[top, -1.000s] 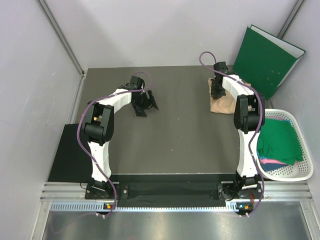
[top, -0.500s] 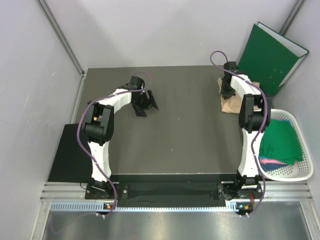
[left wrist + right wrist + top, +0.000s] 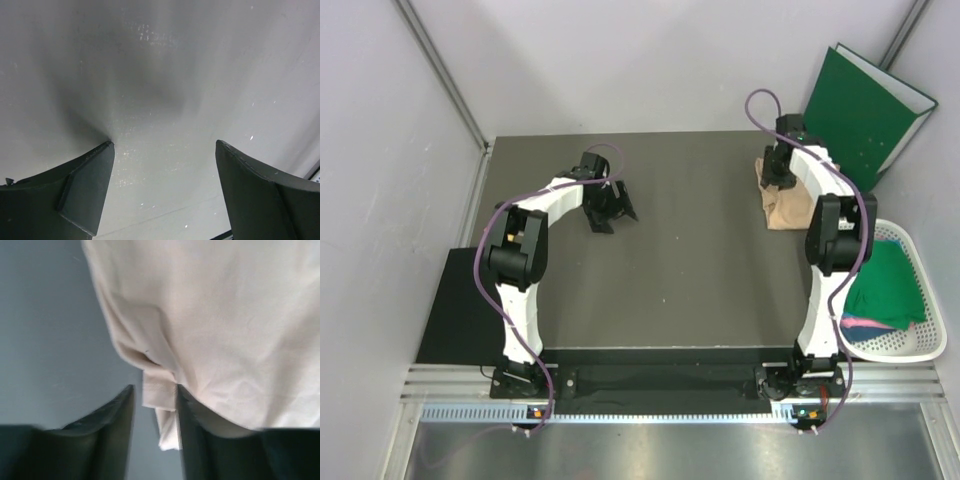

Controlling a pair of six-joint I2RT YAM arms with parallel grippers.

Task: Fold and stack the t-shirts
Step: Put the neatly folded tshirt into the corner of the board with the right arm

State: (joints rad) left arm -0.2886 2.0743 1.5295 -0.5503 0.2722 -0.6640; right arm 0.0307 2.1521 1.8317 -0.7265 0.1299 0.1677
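The t-shirt point(image 3: 225, 330), limp and light, should grip best at its hem, lying below the right gripper's point(image 3: 154, 390) opening jaws; the left gripper's point(image 3: 164, 143) jaws stand spread.

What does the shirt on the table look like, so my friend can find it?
Go to the far right corner of the dark table, near the leaning green folder. The t-shirt lies there folded fairly flat under the right gripper. It is pale peach-beige; the clothes in the white basket are green, pink and blue.
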